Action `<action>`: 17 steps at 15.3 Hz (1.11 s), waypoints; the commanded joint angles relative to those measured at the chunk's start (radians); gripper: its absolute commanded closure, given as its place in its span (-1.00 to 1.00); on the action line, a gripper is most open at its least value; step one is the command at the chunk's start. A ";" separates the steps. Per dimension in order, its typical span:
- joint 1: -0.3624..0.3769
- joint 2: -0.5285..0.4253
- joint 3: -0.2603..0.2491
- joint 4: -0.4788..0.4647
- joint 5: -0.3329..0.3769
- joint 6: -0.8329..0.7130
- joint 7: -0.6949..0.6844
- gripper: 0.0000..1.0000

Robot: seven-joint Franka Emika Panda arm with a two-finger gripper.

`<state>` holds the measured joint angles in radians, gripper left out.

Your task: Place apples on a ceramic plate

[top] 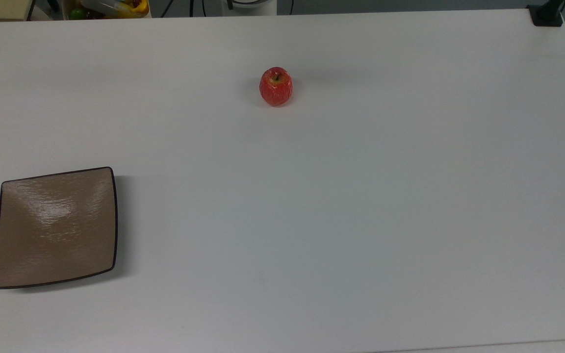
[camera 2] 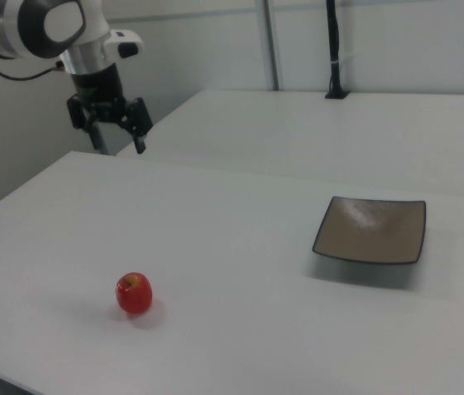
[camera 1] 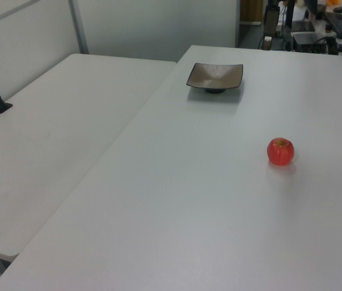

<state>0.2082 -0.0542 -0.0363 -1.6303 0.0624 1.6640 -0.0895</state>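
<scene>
The apple (top: 275,87) stands upright on the white surface (top: 341,206), stem hollow uppermost, untouched and alone. In the top view it sits near the far edge, a little left of centre; in the left view (camera 1: 280,151) it lies toward the right; in the right view (camera 2: 134,293) it is at the lower left. The plate (top: 56,227), square, glossy tan with a thin dark rim, rests flat and bare on the same surface, well apart from the apple: at the top view's lower left, toward the far end in the left view (camera 1: 215,76), and at the right view's right (camera 2: 371,230). The gripper (camera 2: 115,129) hangs in the air at the right view's upper left, beyond the surface's far edge, pointing downward, well apart from both apple and plate. Its dark fingers (camera 2: 142,137) are spread with a visible gap between them and hold nothing. A second white surface (camera 1: 50,139) adjoins the first, on the left view's left.
</scene>
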 commanded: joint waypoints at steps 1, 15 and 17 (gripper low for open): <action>0.068 -0.102 -0.020 -0.167 0.016 0.007 -0.029 -1.00; 0.092 -0.165 -0.019 -0.630 -0.045 0.331 -0.309 -1.00; 0.094 -0.162 -0.019 -0.696 -0.053 0.445 -0.308 -1.00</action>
<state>0.2915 -0.1919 -0.0463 -2.2163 0.0289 1.9609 -0.3752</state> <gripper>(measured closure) 0.000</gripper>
